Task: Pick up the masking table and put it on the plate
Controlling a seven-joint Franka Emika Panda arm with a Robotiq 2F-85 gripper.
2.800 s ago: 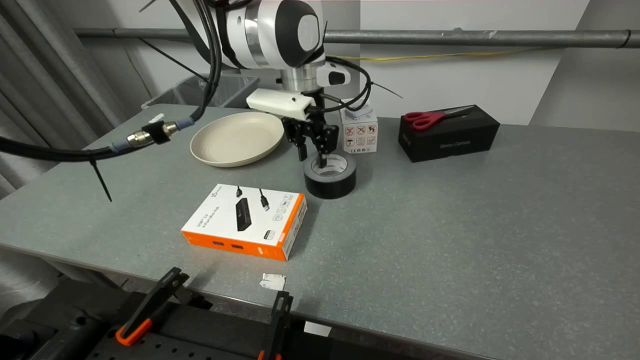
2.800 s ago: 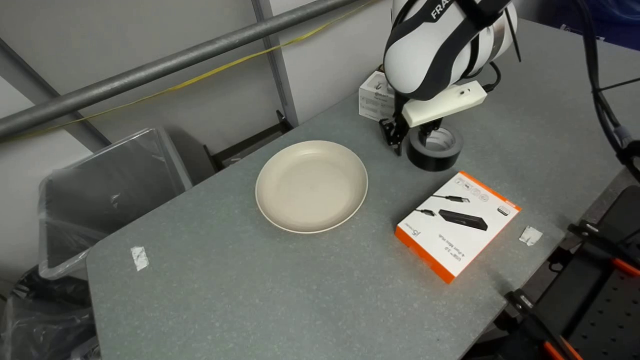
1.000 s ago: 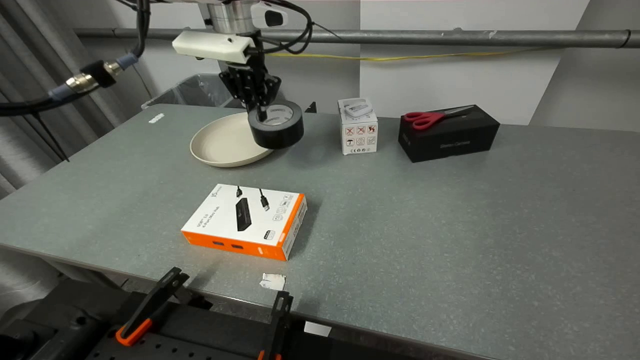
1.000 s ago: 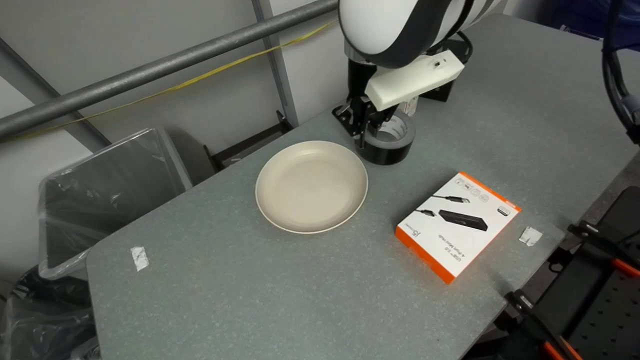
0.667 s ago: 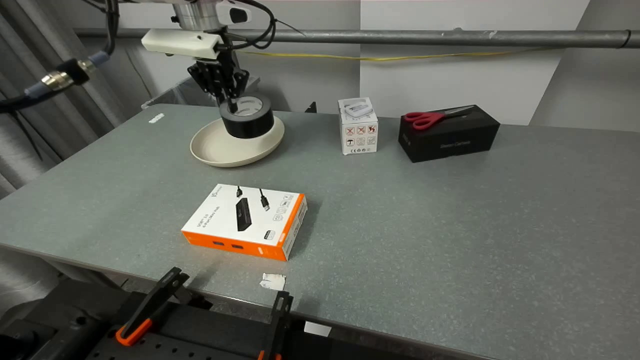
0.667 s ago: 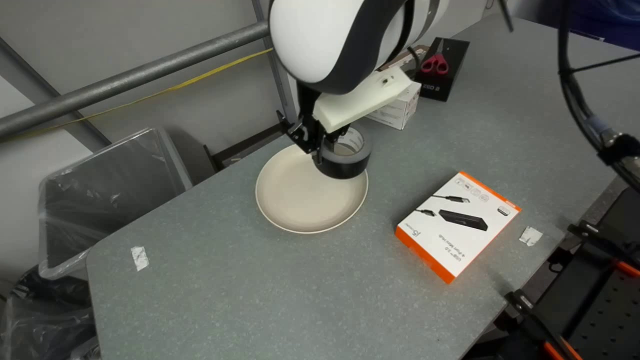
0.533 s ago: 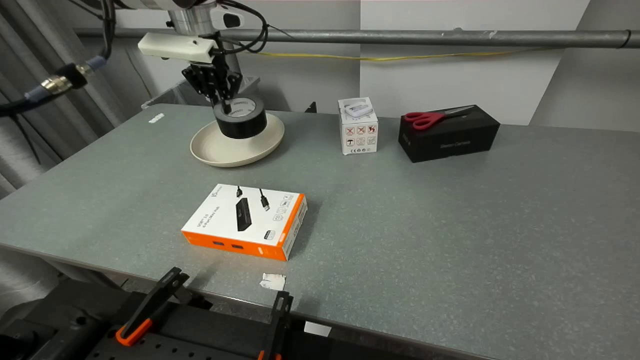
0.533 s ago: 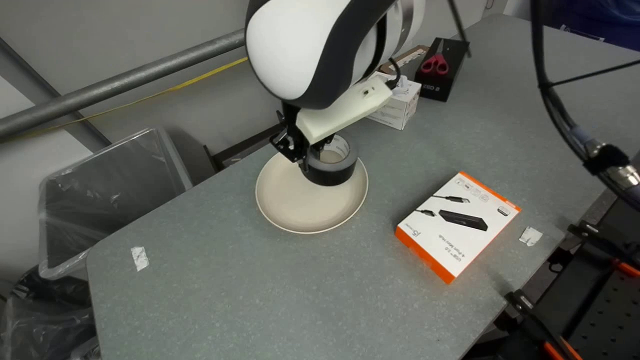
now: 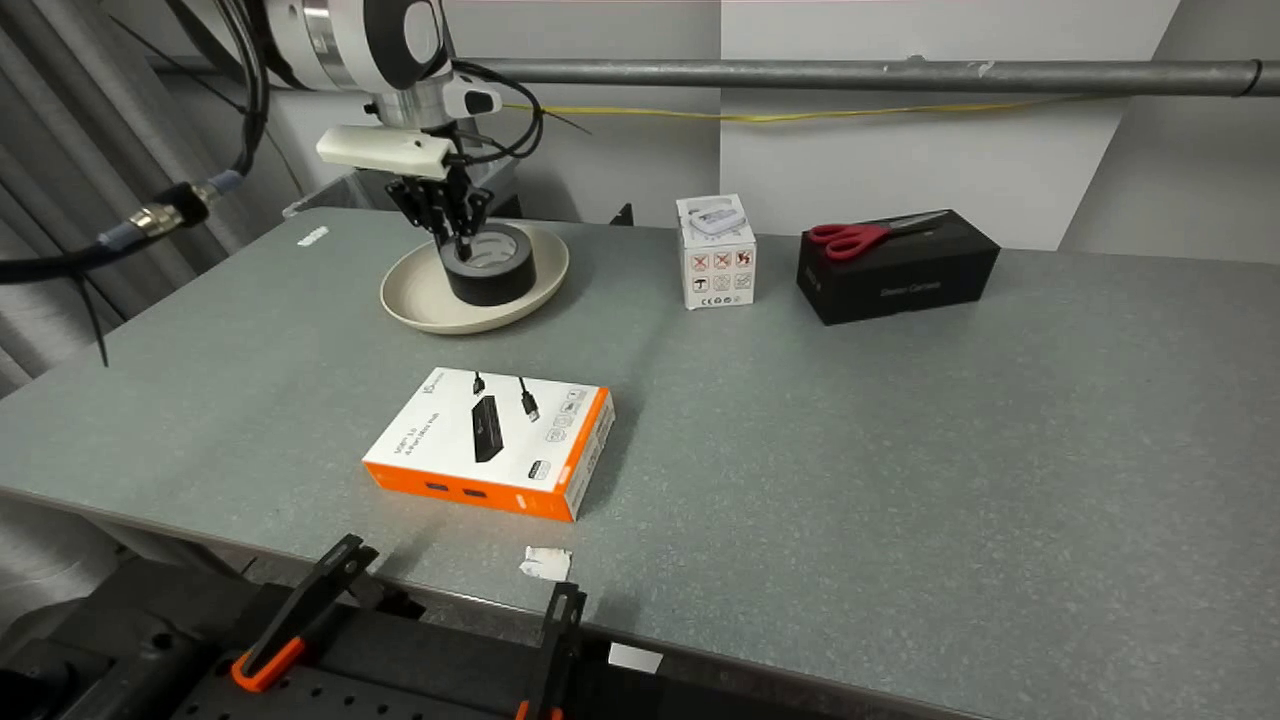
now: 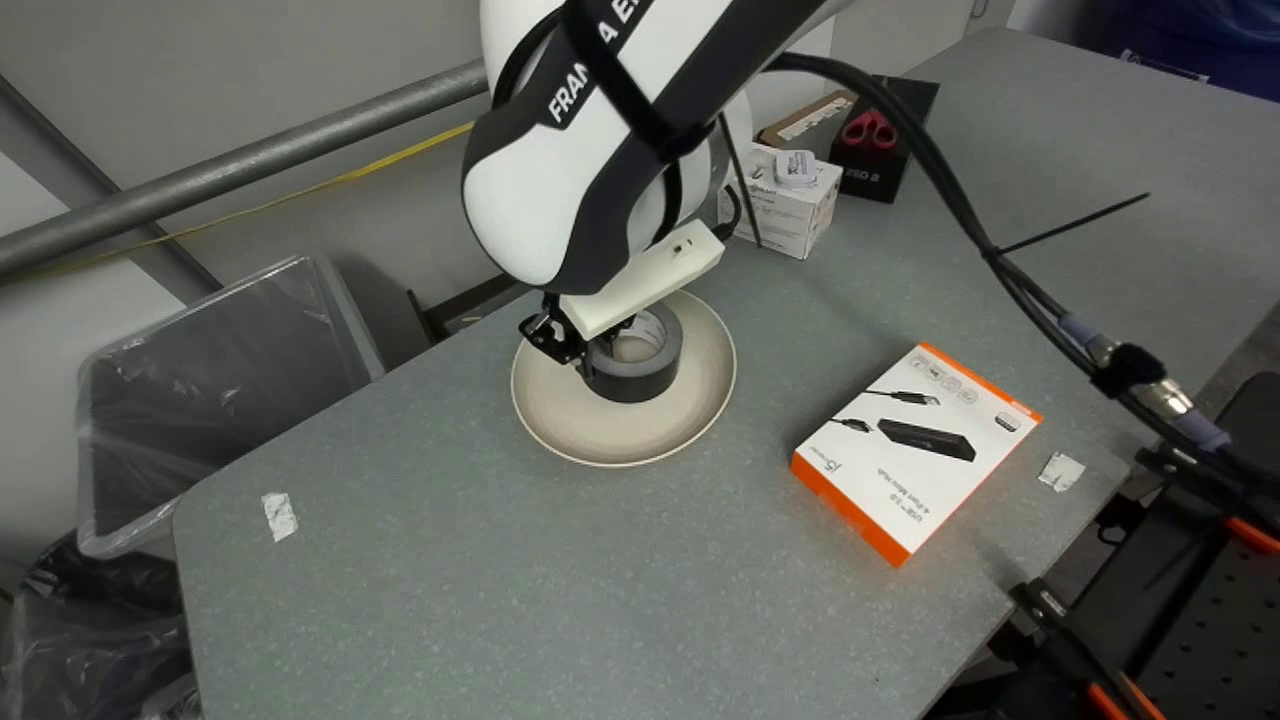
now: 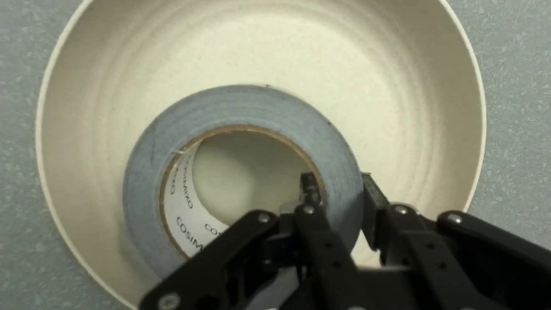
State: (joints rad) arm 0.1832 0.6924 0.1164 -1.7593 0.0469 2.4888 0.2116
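Wrist view gives me the closest look: my gripper [image 11: 340, 190] has one finger [image 11: 310, 193] down in the hollow of the roll of tape [image 11: 241, 105] and the other against its outer side, so the ring's wall is pinched between the two. The roll is about level, within the rim of the plate [image 11: 297, 49]; whether its underside touches the plate's bottom I cannot tell from here. Both exterior views show me the plate flat on the grey table [image 9: 900, 480], with the robot arm [image 10: 560, 190] leaning over it. A white and orange box [image 9: 490, 440] lies flat on the same table, apart from the plate. A small white box [image 9: 718, 265] stands near a black box [image 9: 900, 280], and red scissors [image 9: 850, 240] lie on top of the black one. In an exterior view I also get a clear bin [image 10: 230, 390] just past the table's edge, and a small white scrap [image 10: 279, 516] on the table near the corner.
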